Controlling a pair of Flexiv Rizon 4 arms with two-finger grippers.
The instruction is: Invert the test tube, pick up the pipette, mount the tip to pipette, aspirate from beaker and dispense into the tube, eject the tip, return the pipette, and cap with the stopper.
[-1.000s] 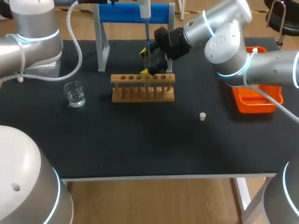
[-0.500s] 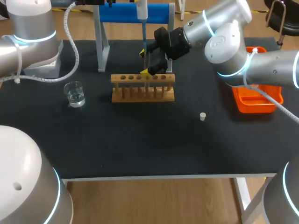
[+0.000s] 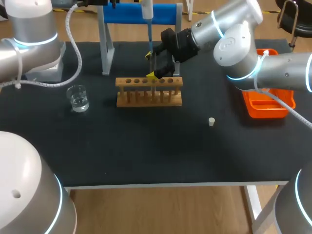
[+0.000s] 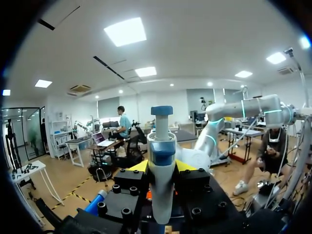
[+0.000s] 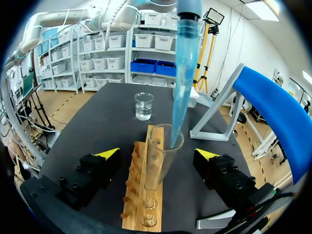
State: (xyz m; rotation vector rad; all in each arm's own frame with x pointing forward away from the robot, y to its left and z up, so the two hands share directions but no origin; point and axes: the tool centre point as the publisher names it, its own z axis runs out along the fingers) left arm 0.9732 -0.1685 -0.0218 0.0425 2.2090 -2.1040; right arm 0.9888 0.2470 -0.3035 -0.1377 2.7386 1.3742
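Note:
In the left wrist view my left gripper (image 4: 161, 167) is shut on the white and blue pipette (image 4: 161, 190). In the head view the pipette (image 3: 147, 10) hangs at the table's back. Its long blue tip (image 5: 183, 83) dips into the mouth of the glass test tube (image 5: 163, 153), which stands upright in the wooden rack (image 3: 148, 92). My right gripper (image 5: 158, 154) is open, one finger on each side of the tube and neither touching it. The beaker (image 3: 78, 98) of clear liquid stands left of the rack. The small white stopper (image 3: 211, 122) lies to the rack's right front.
A blue and grey pipette stand (image 3: 139, 14) rises behind the rack, close to both arms. An orange tray (image 3: 268, 105) sits at the right edge of the table. The black table top (image 3: 156, 146) stretches in front of the rack.
The pipette has shifted a little to the left over the rack. My right gripper stays wide around the tube.

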